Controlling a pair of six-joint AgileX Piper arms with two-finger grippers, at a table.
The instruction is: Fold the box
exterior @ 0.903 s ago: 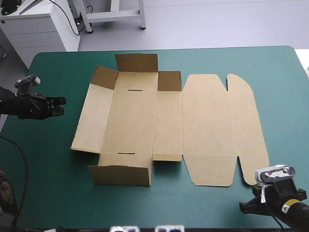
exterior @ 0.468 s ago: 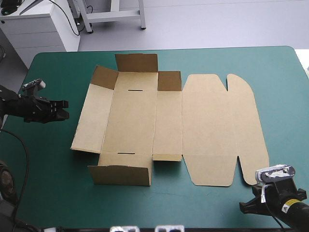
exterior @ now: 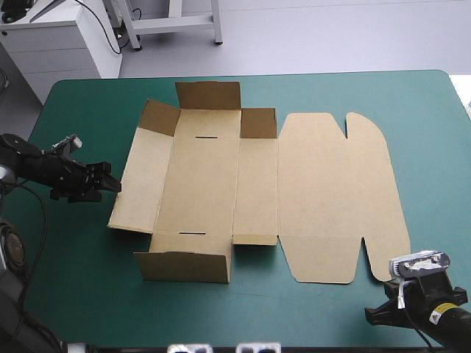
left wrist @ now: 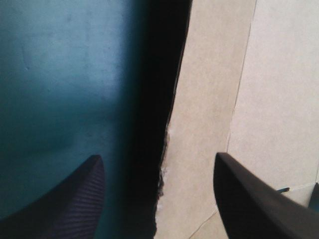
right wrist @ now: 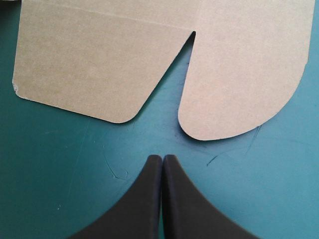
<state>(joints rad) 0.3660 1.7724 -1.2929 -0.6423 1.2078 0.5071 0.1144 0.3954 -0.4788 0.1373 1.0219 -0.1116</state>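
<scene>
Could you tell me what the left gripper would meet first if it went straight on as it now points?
Most likely the outer edge of the box's left side panel, which lies ahead of the left gripper, between its open fingers. Whether they would straddle or bump it is unclear.

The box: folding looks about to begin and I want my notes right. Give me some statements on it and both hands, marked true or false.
1. The left hand is open at the left edge of the box. True.
2. The right hand is open. False: its fingers meet in one pointed arch.
3. The right hand grips the box. False: it sits over the teal-green cover, apart from the board.
4. The box's right half lies flat. True.
</scene>
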